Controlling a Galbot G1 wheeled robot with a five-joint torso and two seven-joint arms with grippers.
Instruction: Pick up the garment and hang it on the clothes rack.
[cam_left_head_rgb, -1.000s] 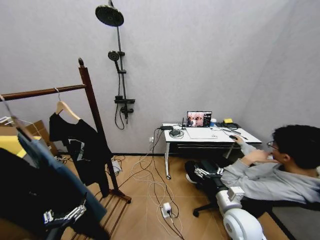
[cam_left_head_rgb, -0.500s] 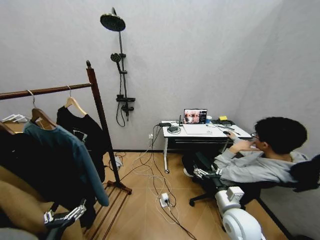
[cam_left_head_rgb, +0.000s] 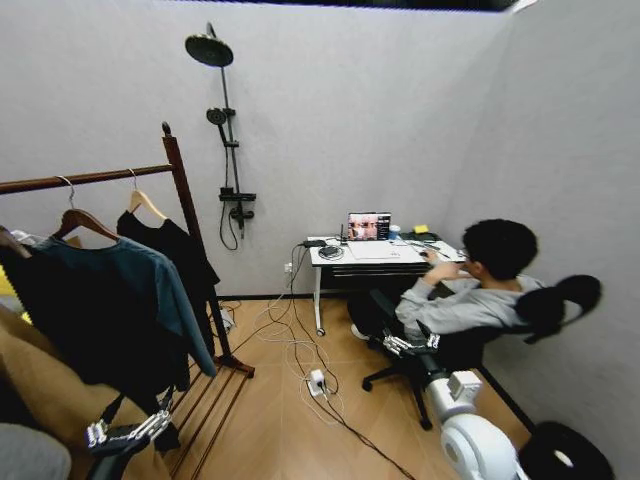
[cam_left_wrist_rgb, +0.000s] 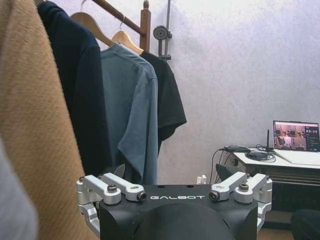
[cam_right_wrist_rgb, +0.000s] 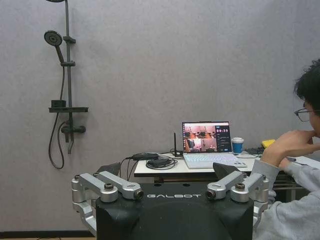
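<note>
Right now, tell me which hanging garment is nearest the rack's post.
The small black top, hanging last on the rack, right beside the post; the blue shirt hangs further along.

The left pincer (cam_left_head_rgb: 127, 434) hangs low, its fingers spread with nothing between them, hemmed in by hanging clothes: a camel-tan coat (cam_left_wrist_rgb: 37, 130) just beside it, then a black coat (cam_left_wrist_rgb: 80, 90) and a blue-grey shirt (cam_left_wrist_rgb: 131, 110) ahead. Beyond these the garment (cam_left_head_rgb: 170, 255) hangs at the end of the clothes rack (cam_left_head_rgb: 185, 215) bar, by the post. The right pincer (cam_left_head_rgb: 412, 343), also spread, faces bare wall ahead; a seated person (cam_left_head_rgb: 470, 295) is near, and the bench (cam_left_head_rgb: 375, 255) and a shower stand (cam_left_head_rgb: 225, 130) stand farther off.
</note>
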